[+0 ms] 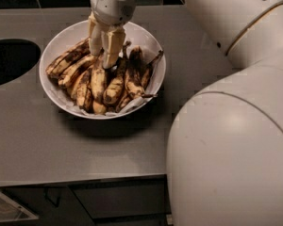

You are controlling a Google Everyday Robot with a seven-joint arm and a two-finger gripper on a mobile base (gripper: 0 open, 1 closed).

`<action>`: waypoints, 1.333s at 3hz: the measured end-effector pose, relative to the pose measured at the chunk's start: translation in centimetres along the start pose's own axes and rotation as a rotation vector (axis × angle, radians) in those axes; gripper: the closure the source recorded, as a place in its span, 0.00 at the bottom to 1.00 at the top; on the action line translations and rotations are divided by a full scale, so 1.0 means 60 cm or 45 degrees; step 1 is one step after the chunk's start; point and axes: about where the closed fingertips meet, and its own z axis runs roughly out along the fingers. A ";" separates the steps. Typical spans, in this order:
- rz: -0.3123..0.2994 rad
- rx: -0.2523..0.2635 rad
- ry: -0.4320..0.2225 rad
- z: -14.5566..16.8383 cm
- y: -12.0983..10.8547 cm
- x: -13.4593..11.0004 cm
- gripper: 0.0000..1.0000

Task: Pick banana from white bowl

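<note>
The white bowl (pixel 56 48) stands on the grey counter, lined with white paper and full of several overripe bananas. A long banana (pixel 116 83), nearly black at its upper end and speckled yellow below, lies in the middle of the pile. My gripper (pixel 104 59) comes down from above over the back middle of the pile. Its two cream fingers (pixel 112 44) stand a little apart, tips just touching the tops of the bananas left of the long one. Nothing is held between them.
A dark round opening (pixel 9 60) is set in the counter (pixel 47 145) left of the bowl. My white arm and body (pixel 231 145) fill the right side. The counter's front edge runs along the bottom, with dark cabinets below.
</note>
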 end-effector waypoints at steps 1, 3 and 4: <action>-0.034 0.029 0.045 -0.019 -0.001 -0.031 1.00; -0.057 0.078 0.126 -0.054 0.017 -0.078 1.00; -0.062 0.093 0.161 -0.068 0.027 -0.099 1.00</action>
